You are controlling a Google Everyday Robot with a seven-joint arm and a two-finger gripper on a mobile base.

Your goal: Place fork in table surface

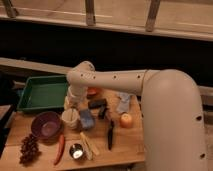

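Camera view: the arm (150, 95) is reaching in from the right foreground and bending down over the crowded middle of the worktop (129, 146).
Claw (73, 116): hanging low over the board, between the green tray (42, 92) and the blue object (87, 119); whether it is spread or pressed together cannot be told.
Fork location: the fork is not showing clearly anywhere; whether the claw is carrying it cannot be told.
Neighbours: the blue object is sitting just beside the claw, and the purple bowl (46, 125) is lying near on its other side.
Risk, landing: a released fork may be coming down on an item or in the green tray, because bare wood is lying mostly toward the near right.
Risk, contact: a lowering wrist may be nudging the blue object or the purple bowl.
Risk, knock-on: the dark utensil (110, 135) and the orange fruit (125, 120) are crowding the free patch.
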